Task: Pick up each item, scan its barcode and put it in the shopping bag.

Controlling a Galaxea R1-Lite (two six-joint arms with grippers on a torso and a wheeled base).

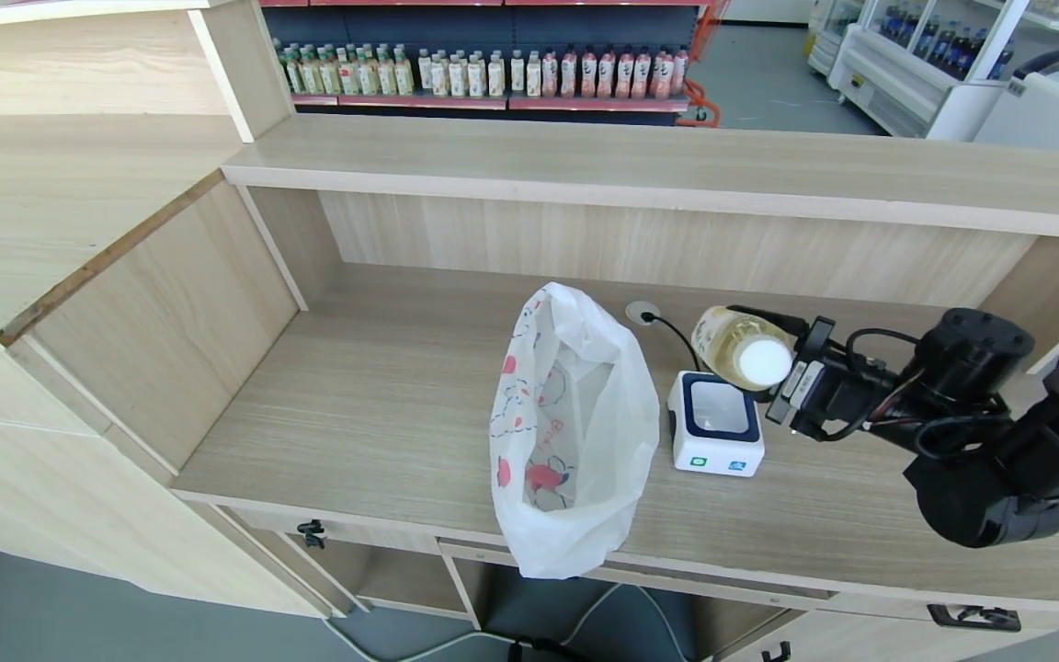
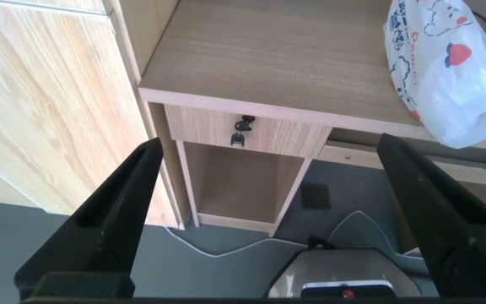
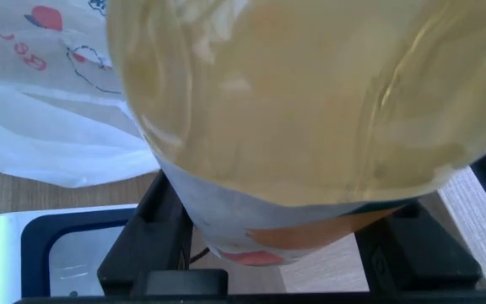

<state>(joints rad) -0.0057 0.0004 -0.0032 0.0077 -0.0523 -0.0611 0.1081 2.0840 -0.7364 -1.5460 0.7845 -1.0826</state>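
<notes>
Right hand point(image 1: 762, 359): clamped on the bottle point(image 1: 724, 342), tilted just above the scanner point(image 1: 715, 421).
Left hand point(image 2: 272, 154): spread wide, empty.
Risk: barcode may face away from the scanner; the limp shopping bag point(image 1: 575, 432) may collapse.

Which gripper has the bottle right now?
The right gripper: it is shut on the bottle of yellow liquid, by the scanner. The left gripper is open and empty.

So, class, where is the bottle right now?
In the head view, the bottle is held in the right gripper just above the scanner, right of the shopping bag.
</notes>
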